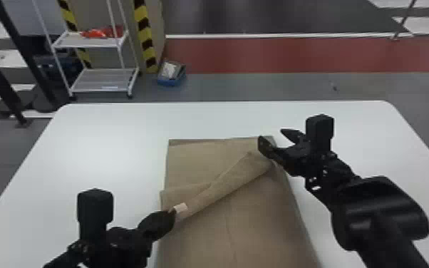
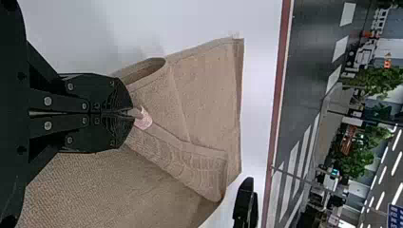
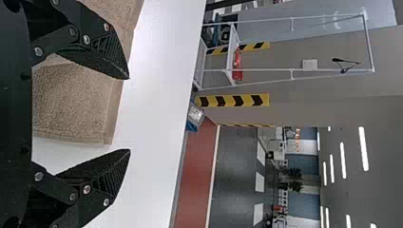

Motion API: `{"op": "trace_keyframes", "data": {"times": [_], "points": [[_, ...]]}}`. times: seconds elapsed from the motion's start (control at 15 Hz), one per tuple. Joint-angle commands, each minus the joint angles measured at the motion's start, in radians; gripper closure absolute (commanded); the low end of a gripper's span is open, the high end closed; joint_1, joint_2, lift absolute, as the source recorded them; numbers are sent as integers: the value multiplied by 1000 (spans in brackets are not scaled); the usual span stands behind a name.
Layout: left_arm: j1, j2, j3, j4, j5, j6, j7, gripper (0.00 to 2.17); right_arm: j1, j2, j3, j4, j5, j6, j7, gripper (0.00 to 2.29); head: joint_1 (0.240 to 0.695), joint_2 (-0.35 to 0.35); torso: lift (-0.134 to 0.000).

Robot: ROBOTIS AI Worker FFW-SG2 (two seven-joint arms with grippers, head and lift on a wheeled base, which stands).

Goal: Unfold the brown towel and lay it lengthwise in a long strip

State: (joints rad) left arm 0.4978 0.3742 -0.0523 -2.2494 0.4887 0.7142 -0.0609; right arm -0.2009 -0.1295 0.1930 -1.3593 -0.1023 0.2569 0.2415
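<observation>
The left gripper [image 1: 172, 212] is at the near left of the brown towel [image 1: 260, 210], on a corner by a pale tag [image 1: 180, 208]. In the left wrist view the left gripper [image 2: 132, 113] is shut on the brown towel [image 2: 204, 95] beside the tag [image 2: 144, 118]. From there a raised fold runs diagonally to the towel's far right part. The right gripper [image 1: 272, 137] stands open at the towel's far right corner; in the right wrist view the right gripper [image 3: 129, 114] has its fingers apart, with the towel [image 3: 76, 99] behind them.
The towel lies on a white table [image 1: 110, 142] with rounded far corners. Beyond the table stand a white wheeled rack [image 1: 103, 80] and a blue box [image 1: 171, 75] on the floor.
</observation>
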Motion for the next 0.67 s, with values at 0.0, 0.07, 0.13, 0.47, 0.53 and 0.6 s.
{"op": "trace_keyframes", "data": {"times": [0.0,0.07,0.13,0.47,0.53,0.6], "points": [[-2,-3,0,4,-1,0,-2,1517,-20,-1,2,46,23,-12,6,407,695,33,-123],[-2,-6,0,4,1,0,-2,1517,-34,1,3,72,24,-18,6,407,695,31,-123],[-2,-8,-1,4,-1,0,-2,1517,-45,4,3,97,24,-18,6,407,695,29,-123],[-5,-9,-1,20,-1,0,-2,1514,-91,16,13,175,33,-18,6,407,695,26,-123],[-7,-9,-3,24,-1,0,-2,1517,-101,17,14,190,35,-9,9,407,695,27,-123],[-8,-11,-3,27,-1,0,-4,1514,-111,17,14,201,35,3,12,444,695,28,-123]]}}
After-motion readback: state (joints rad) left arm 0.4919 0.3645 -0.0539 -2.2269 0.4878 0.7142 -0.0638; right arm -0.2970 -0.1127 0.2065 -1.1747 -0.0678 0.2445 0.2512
